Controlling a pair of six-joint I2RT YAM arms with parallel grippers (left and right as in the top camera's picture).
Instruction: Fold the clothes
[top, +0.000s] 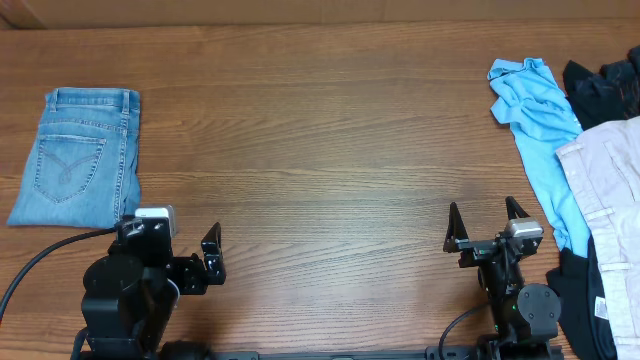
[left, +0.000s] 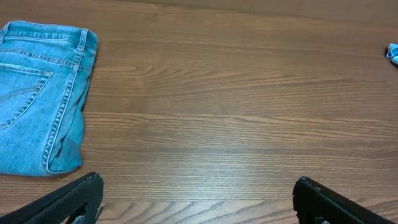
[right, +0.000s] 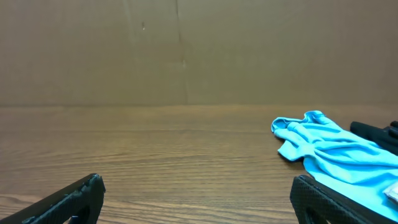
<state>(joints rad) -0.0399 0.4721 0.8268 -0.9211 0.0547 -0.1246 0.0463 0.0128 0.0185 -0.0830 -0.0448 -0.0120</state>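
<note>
The light-wash denim jeans (top: 75, 155) lie folded into a neat rectangle at the far left of the table, a back pocket facing up. They also show at the left of the left wrist view (left: 40, 93). My left gripper (top: 190, 255) is open and empty near the front edge, to the right of and nearer than the jeans. In its own view the fingers (left: 198, 193) spread wide over bare wood. My right gripper (top: 485, 222) is open and empty at the front right. Its fingers (right: 198, 193) frame bare table.
A sky-blue T-shirt (top: 535, 115) lies crumpled at the right, also in the right wrist view (right: 329, 152). Beige trousers (top: 605, 200) and dark garments (top: 605, 85) pile at the right edge. A brown cardboard wall (right: 186, 50) stands behind the table.
</note>
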